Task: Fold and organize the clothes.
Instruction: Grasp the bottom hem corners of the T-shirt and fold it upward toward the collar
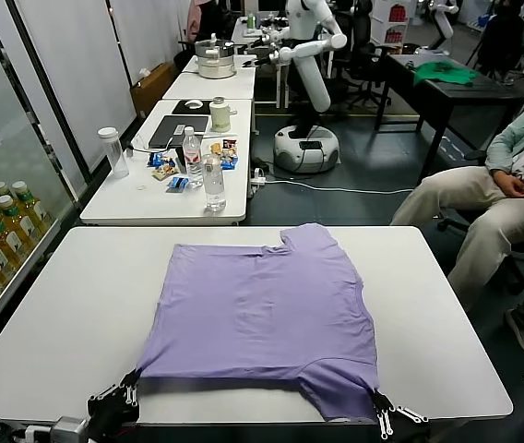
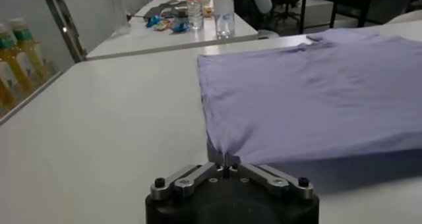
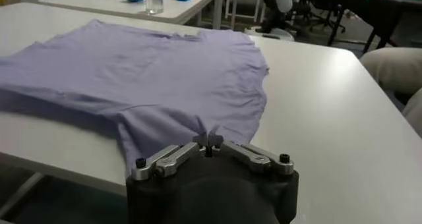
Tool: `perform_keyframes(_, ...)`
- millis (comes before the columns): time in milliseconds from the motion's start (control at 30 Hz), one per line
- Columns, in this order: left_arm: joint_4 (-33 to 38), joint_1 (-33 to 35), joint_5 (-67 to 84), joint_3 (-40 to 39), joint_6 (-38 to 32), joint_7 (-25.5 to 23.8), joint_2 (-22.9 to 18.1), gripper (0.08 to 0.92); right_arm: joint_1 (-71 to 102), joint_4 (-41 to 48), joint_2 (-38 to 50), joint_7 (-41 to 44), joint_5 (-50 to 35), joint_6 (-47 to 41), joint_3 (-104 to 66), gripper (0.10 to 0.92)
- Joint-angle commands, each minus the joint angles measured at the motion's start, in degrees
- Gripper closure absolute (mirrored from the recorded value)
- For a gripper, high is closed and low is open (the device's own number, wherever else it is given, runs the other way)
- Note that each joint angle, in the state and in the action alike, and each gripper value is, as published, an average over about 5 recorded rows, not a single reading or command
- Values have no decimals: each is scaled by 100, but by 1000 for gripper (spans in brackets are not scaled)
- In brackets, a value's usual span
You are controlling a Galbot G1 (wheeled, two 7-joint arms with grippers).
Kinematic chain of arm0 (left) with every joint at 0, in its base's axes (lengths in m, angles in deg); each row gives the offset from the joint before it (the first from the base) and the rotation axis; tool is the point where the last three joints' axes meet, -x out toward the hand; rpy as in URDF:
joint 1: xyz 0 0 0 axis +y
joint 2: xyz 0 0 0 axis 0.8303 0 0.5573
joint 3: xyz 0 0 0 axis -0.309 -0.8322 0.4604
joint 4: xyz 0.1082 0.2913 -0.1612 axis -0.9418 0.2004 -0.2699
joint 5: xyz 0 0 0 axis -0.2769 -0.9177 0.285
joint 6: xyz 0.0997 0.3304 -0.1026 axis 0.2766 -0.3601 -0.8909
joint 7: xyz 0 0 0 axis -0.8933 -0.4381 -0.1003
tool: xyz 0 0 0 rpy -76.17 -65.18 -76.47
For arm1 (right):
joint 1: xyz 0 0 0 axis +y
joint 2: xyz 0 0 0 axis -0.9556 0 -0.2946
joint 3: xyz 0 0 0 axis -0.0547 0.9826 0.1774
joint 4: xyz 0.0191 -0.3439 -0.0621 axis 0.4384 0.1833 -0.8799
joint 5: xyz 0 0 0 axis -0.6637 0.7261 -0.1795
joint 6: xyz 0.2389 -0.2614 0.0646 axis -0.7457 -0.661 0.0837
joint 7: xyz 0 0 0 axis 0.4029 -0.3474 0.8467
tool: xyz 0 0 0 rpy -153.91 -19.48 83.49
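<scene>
Pinching one T-shirt [image 1: 267,309], left tool [image 1: 131,395] and right tool [image 1: 381,408] each clamp one near corner.

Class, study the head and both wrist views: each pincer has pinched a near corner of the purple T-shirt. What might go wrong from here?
1. The left pincer and right pincer each grip only a small pinch of the thin T-shirt, so a corner may slip free when lifted.
2. Both corners lie at the near edge of the white table; uneven pulling could drag the shirt off or skew the fold.
3. The far sleeve lies loose and may bunch.
</scene>
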Motion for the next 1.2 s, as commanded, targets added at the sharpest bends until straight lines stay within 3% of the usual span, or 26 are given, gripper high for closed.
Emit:
perform_keyframes(33,-130,-120,249,344,-76,-64,123,913,-562,-220,36,-55,-104,-168,-77,912)
perform_keyframes(267,-679,-1558,513,258,297,-603,-26,913,-2042,516,33,-118,-339,-581,265,912)
perform_keyframes(433,-969,-2114,536,114,514,-793,-47,913,-2258,877,-26,-89,-338,-562,357,912)
perform_keyframes(867,-1575,-2636,496,-72,501,-1086,-156,913,-3213,1896,-477,61,-107,-547,954,912)
perform_keyframes(1200,-1838,-2956,306,-222,491,-1241,-158,913,-3767,2191,-628,62,-49,-573,1243,912)
